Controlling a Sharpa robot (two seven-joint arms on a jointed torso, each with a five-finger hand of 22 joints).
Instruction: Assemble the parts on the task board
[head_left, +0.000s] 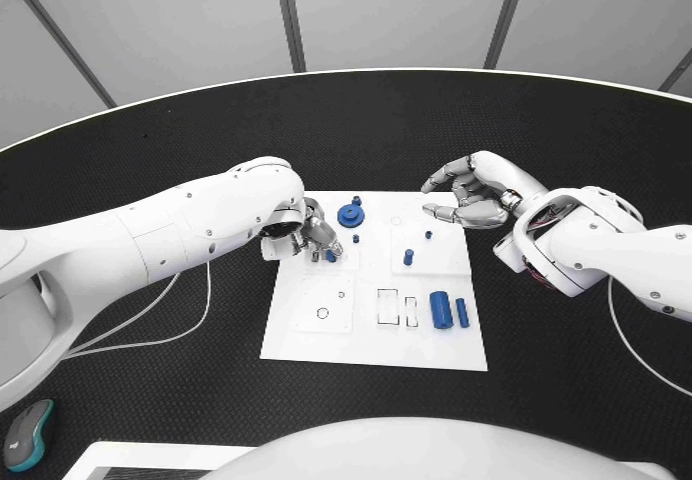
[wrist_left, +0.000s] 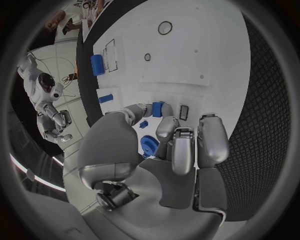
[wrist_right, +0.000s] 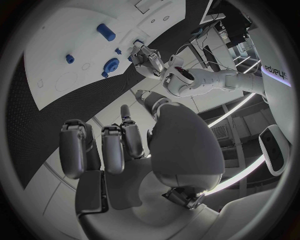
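Several blue parts (head_left: 440, 306) lie on the white task board (head_left: 368, 345) mid-counter (head_left: 173, 400): a gear (head_left: 351, 214) near its far edge, two cylinders toward my right. My left robot hand (head_left: 312, 236) pinches a small blue part (wrist_left: 157, 109) over the board. My right robot hand (head_left: 470, 193) hovers beyond the far corner, fingers curled, holding nothing.

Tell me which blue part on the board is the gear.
The round toothed blue gear at the task board's far edge, beside the left hand; the others are plain pegs and cylinders.
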